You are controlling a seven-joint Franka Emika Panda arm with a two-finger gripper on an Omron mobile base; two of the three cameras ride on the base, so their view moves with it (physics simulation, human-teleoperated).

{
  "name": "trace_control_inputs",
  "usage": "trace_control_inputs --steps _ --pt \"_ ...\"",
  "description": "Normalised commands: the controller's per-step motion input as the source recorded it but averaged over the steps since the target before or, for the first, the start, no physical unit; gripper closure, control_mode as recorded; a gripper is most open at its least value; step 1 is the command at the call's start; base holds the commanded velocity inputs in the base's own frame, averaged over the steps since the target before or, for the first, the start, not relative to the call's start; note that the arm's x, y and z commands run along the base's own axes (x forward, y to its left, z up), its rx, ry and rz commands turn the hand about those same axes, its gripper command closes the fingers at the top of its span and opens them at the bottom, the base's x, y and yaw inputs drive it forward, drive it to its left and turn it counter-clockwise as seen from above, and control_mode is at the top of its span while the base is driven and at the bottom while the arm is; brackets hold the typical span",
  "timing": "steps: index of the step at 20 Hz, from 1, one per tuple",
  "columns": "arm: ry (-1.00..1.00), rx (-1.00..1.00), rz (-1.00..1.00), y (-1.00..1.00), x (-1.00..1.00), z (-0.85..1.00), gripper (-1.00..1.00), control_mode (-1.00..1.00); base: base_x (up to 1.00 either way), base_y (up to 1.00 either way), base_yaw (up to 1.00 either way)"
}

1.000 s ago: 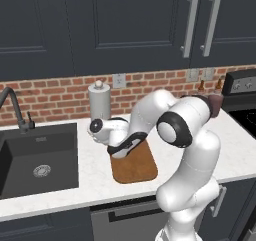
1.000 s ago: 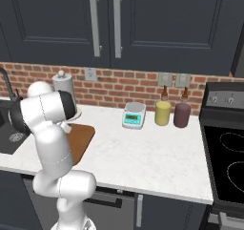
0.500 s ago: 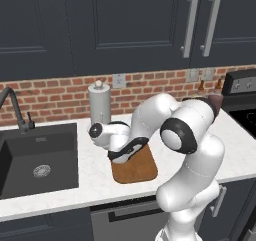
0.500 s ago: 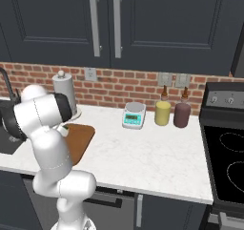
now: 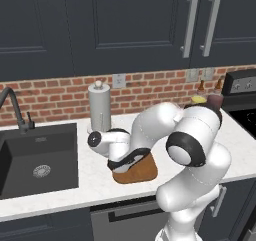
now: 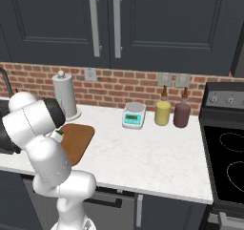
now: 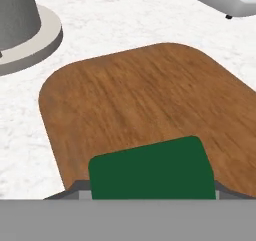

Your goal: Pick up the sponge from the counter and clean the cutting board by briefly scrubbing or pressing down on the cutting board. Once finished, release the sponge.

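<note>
In the hand view the sponge [image 7: 152, 172] shows its dark green top at the bottom of the picture, with the gripper [image 7: 150, 189] shut on it. It hangs low over the near part of the brown wooden cutting board [image 7: 145, 100]; I cannot tell whether it touches the wood. From the left base view the hand with the gripper [image 5: 119, 166] is bent down at the left end of the cutting board [image 5: 142, 171] on the white counter [image 5: 95, 185]. The right base view shows the sponge [image 6: 58, 135] at the board's [image 6: 78, 141] left edge, partly hidden by the arm.
A paper towel holder [image 5: 99, 110] stands just behind the board. The black sink [image 5: 35, 160] with its faucet [image 5: 12, 105] lies to the left. A teal-faced scale [image 6: 133, 115], a yellow bottle [image 6: 162, 112] and a dark bottle [image 6: 181, 113] stand to the right, before the stove [image 6: 228, 148].
The hand has come down toward the board's left end with the sponge still in its grip. The board has not moved.
</note>
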Motion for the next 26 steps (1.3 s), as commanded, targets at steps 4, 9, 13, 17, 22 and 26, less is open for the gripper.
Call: trace_control_inputs --steps 4,9,13,17,22,26 --pt "-0.01 -0.02 0.0 0.14 -0.48 -0.14 1.0 -1.0 0.0 0.0 0.0" --pt "0.0 -0.02 0.0 0.08 -0.49 -0.16 1.0 -1.0 0.0 0.0 0.0" --pt "0.0 -0.03 0.0 0.0 -0.5 -0.24 1.0 -1.0 0.0 0.0 0.0" --pt "0.0 -0.04 0.0 0.0 -0.42 -0.29 1.0 -1.0 0.0 0.0 0.0" --pt "0.0 -0.01 0.0 -0.09 -0.19 -0.03 1.0 -1.0 0.0 0.0 0.0" --pt "0.05 0.07 0.06 -0.44 0.04 0.17 1.0 -1.0 0.0 0.0 0.0"
